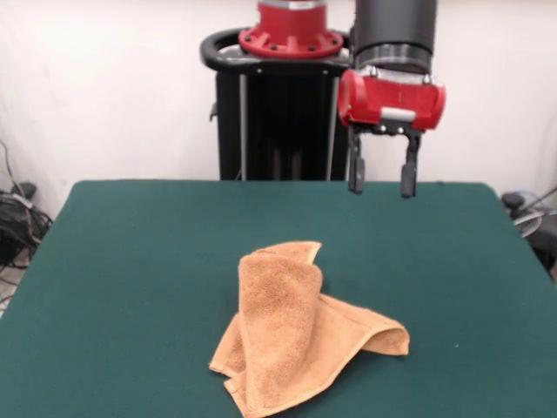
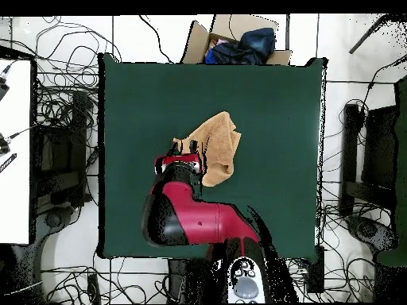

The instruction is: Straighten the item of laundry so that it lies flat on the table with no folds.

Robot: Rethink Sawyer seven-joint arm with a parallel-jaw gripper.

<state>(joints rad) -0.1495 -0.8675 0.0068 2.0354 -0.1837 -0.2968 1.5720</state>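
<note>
The orange-tan towel (image 1: 300, 326) lies crumpled and folded over itself on the dark green table (image 1: 130, 261), in the near middle of the front view. In the overhead view the towel (image 2: 219, 143) lies near the table's (image 2: 270, 103) centre. My gripper (image 1: 383, 185) hangs high above the table at the far side, well clear of the towel, open and empty. In the overhead view the gripper (image 2: 181, 156) sits just left of the towel, and the arm hides part of the towel's lower left edge.
The robot's black pedestal (image 1: 278, 122) stands behind the table's far edge. A cardboard box with dark cloth (image 2: 238, 44) sits beyond the table's top edge in the overhead view. Cables lie on the floor around the table.
</note>
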